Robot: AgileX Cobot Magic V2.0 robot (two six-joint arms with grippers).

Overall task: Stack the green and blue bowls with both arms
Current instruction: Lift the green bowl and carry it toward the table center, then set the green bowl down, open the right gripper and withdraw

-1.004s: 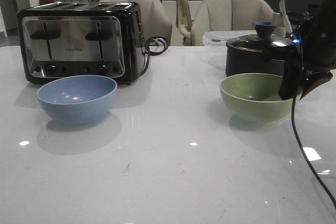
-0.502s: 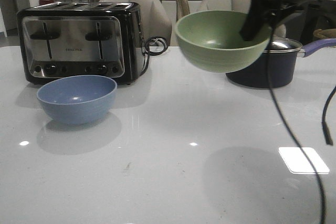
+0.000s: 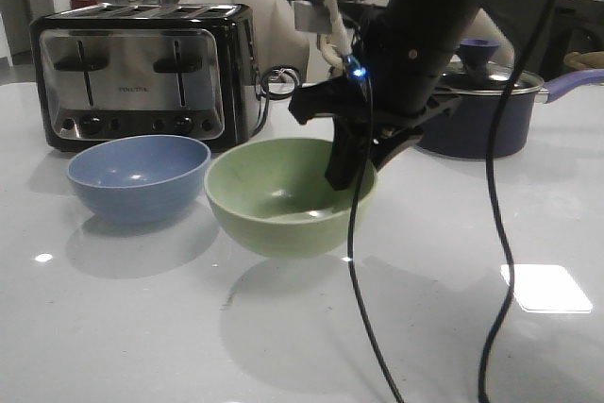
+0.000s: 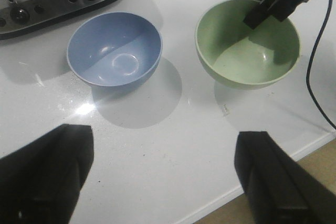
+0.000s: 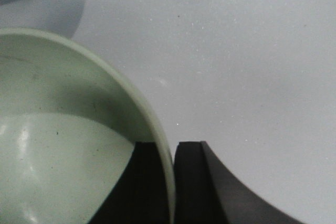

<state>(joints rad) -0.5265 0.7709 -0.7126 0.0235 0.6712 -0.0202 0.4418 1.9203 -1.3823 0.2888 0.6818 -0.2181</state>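
Note:
The pale green bowl (image 3: 283,197) hangs low over the white table, just right of the blue bowl (image 3: 139,176), which rests in front of the toaster. My right gripper (image 3: 351,159) is shut on the green bowl's right rim, one finger inside and one outside, as the right wrist view (image 5: 171,169) shows on the green rim (image 5: 149,114). The left wrist view looks down on the blue bowl (image 4: 114,50) and the green bowl (image 4: 247,45). My left gripper (image 4: 163,182) is open and empty, above the table's near side. The left arm is out of the front view.
A black-and-chrome toaster (image 3: 142,73) stands behind the blue bowl. A dark saucepan (image 3: 481,115) with a purple handle stands at the back right. Black cables (image 3: 495,233) hang from the right arm. The table's near edge (image 4: 273,174) lies under the left gripper.
The right arm took the green bowl from the right side, lifted it high, then carried it left and down beside the blue bowl. The blue bowl has not moved.

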